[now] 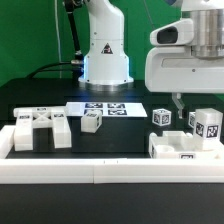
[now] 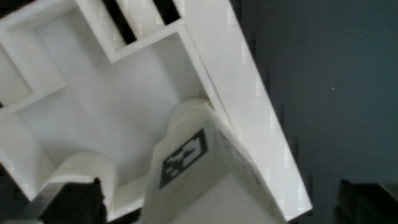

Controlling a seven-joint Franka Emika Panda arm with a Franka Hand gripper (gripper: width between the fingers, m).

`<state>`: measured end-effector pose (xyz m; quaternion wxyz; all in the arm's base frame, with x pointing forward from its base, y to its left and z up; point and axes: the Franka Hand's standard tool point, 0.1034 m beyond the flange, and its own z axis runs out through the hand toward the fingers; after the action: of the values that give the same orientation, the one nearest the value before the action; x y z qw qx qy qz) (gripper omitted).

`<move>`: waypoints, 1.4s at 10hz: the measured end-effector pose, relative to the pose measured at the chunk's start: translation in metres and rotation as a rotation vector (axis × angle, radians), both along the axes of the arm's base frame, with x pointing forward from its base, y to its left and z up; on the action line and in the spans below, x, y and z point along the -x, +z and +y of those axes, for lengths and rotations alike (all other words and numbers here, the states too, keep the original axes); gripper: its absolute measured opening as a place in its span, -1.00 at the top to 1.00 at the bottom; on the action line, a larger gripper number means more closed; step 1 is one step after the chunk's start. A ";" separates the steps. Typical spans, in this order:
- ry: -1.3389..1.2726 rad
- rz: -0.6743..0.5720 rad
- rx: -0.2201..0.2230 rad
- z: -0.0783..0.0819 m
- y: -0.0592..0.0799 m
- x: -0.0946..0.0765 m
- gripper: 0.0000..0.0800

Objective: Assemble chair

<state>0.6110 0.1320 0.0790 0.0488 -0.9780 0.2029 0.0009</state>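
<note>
In the wrist view we see the gripper [image 2: 217, 200] spread wide. Its two dark fingertips [image 2: 71, 196] stand well apart at opposite corners of the picture and pinch nothing. Between them, close under the camera, lies a white slotted part [image 2: 107, 90] with open channels and a black-and-white tag [image 2: 183, 155] on one sloping face. We cannot tell whether the fingertips touch it.

In the exterior view the gripper [image 1: 178, 102] hangs from the bulky white wrist over the right-hand group of chair parts, its tip just above them. Below it lies a low flat part [image 1: 185, 150] with a raised end, against the border rail [image 1: 110, 172]. Behind that stand two tagged blocks, the farther block [image 1: 162, 117] towards the exterior view's left of the gripper and the nearer block [image 1: 207, 124] towards the exterior view's right.

Farther out, near the middle of the black table [image 1: 30, 100], lies a small tagged piece [image 1: 92, 121], just in front of the marker board [image 1: 105, 108]. On the exterior view's left rests the chair's back frame, two thick legs joined by a crossbar, well apart from the gripper. The robot base [image 1: 105, 55] rises behind the marker board.
</note>
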 end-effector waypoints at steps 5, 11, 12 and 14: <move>0.445 -0.039 0.029 -0.002 0.000 0.000 -0.62; 0.541 -0.047 0.039 -0.004 0.000 -0.001 0.28; 0.524 -0.045 0.039 -0.004 0.000 -0.001 0.28; 0.389 -0.036 0.027 -0.004 0.000 -0.001 0.28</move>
<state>0.6120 0.1280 0.0792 0.0381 -0.9992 0.0091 -0.0097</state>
